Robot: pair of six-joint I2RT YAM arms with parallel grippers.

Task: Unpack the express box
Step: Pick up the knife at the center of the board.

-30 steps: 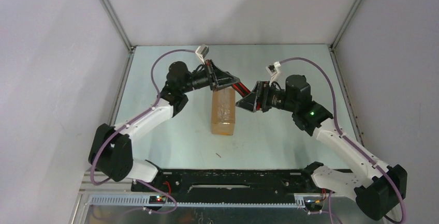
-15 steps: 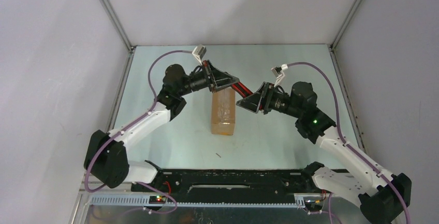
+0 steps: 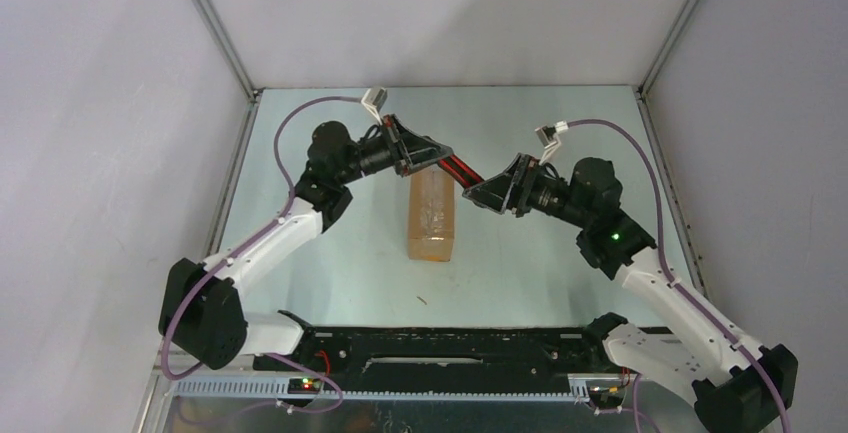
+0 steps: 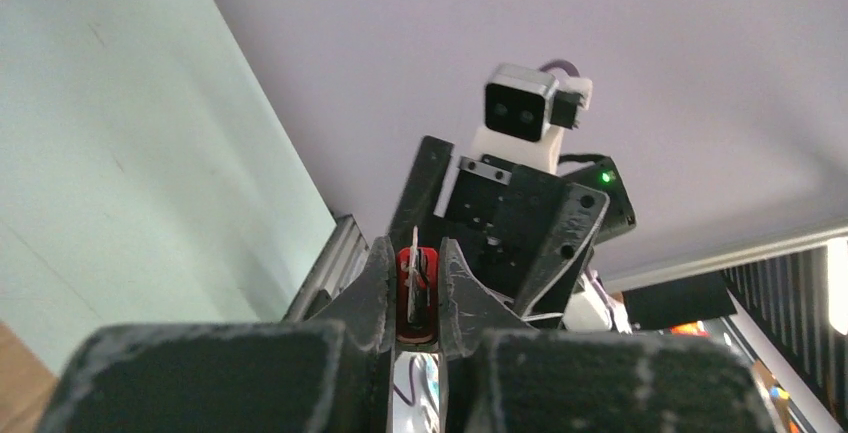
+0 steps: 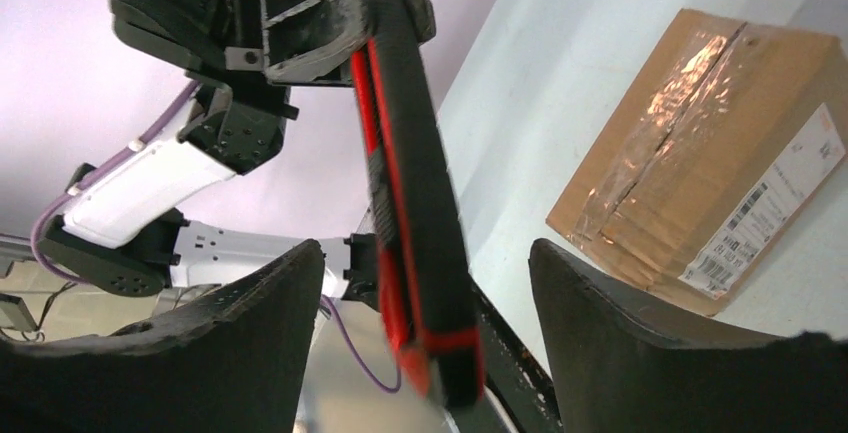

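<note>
Top: box (image 3: 432,215) lies mid-bench, taped face up. Left fingers (image 3: 438,156) and right fingers (image 3: 482,191) sit close together above its far end, knife (image 3: 461,169) between them
Left wrist: left fingers (image 4: 378,288) clenched on knife (image 4: 416,293)
Right wrist: right fingers (image 5: 265,328) spread, knife (image 5: 405,183) in the gap, space either side, box (image 5: 690,153) beyond

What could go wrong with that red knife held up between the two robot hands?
1. Only the left gripper clamps the utility knife. The right gripper stands open around its free end. If the left lets go before the right closes, the knife may drop.
2. The knife hangs close to the taped express box, so a fall could hit the box.
3. A thin metal edge, perhaps the blade, shows in the left gripper. A slipping grip might scrape it.
</note>
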